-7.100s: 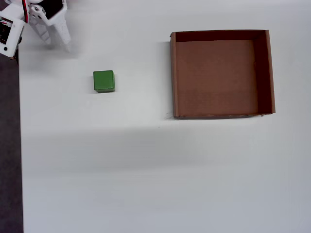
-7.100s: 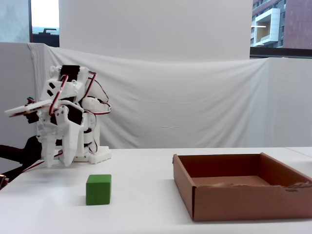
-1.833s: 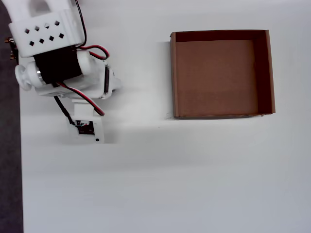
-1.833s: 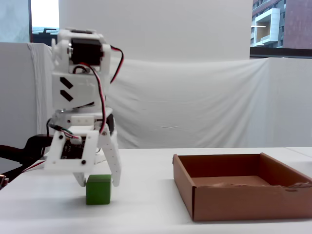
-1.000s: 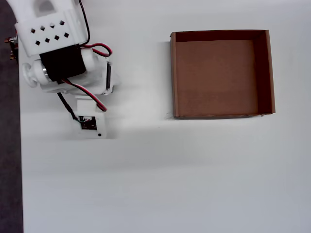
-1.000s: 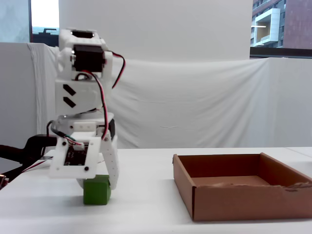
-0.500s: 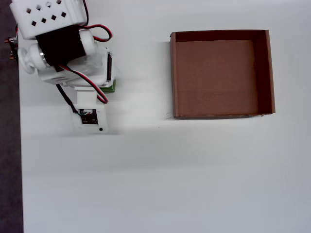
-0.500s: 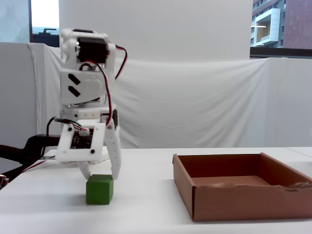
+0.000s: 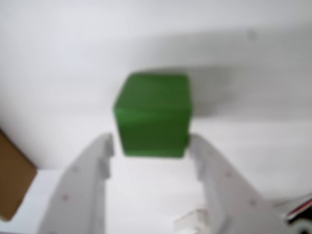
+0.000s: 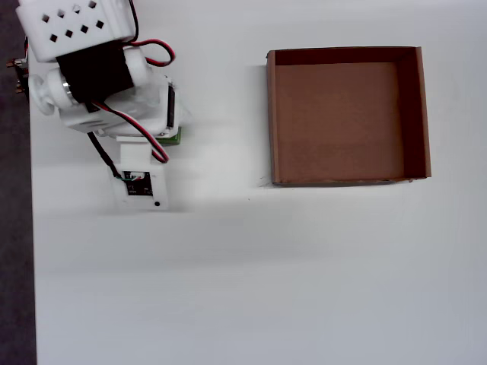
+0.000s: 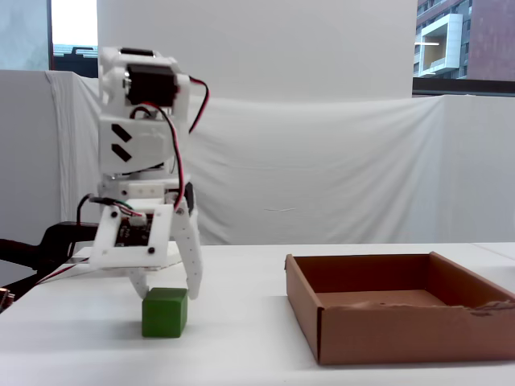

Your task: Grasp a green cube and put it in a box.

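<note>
Wrist view is showing the cube (image 9: 153, 115) lying on the white table (image 9: 58, 63), with the gripper (image 9: 150, 146) straddling its near edge: the two white fingers (image 9: 85, 180) are standing apart, one on each side of the cube, and whether they are touching it is hard to tell (the picture is blurred). A brown corner of the box (image 9: 13, 175) is peeking in at the lower left of that view.

From the fixed view, the cube (image 11: 165, 312) is sitting on the table (image 11: 241, 338) with the gripper (image 11: 166, 291) hanging just above it, fingertips flanking its top corners, jaws spread. The box (image 11: 402, 314) is standing well apart to the right, nothing inside it.

Overhead, the arm is covering nearly all of the cube (image 10: 176, 138); only a green sliver is showing at its right edge. The box (image 10: 272, 114) is lying far to the right.
</note>
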You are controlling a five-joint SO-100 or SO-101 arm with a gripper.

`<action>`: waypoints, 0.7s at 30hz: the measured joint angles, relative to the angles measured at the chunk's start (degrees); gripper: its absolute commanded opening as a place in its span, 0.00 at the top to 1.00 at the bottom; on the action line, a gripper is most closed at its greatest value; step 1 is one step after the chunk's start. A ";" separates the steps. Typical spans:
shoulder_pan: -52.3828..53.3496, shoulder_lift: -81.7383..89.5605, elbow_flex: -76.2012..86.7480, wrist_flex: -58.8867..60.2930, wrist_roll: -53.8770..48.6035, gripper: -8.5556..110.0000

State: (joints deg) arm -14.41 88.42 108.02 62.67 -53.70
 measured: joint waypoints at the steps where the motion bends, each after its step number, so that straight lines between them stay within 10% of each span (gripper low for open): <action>1: 0.00 0.00 0.35 -0.35 0.00 0.75; 21: 1.23 -0.79 0.70 -2.64 0.00 0.81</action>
State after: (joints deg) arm -13.18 87.63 108.72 60.03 -53.70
